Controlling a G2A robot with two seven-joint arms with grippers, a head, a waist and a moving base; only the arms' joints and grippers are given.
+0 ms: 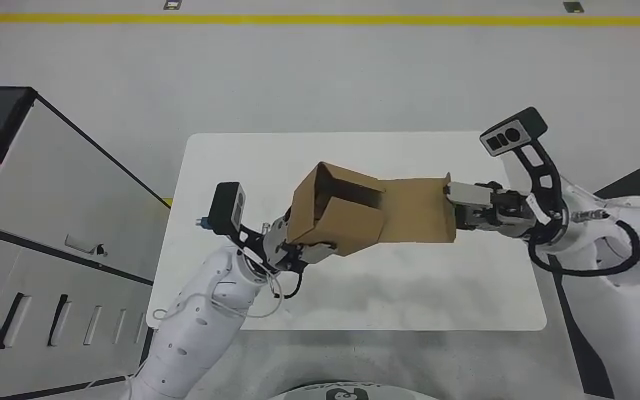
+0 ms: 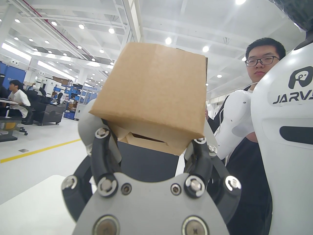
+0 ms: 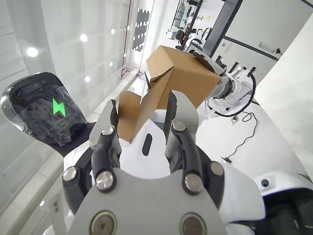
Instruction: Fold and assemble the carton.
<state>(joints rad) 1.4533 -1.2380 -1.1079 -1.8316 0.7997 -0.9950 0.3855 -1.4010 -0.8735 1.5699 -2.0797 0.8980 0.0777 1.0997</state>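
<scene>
carton (image 1: 345, 210) half-hiding left gripper (image 2: 146, 125) fingers, right gripper (image 3: 141, 101) astride flap (image 3: 132, 118), contact unclear

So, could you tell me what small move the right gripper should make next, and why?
Probably close the right gripper on the flap. Its open fingers straddle the flap's edge, while the left gripper clamps the carton above the table. A firm grip would likely let it fold the flap.
</scene>
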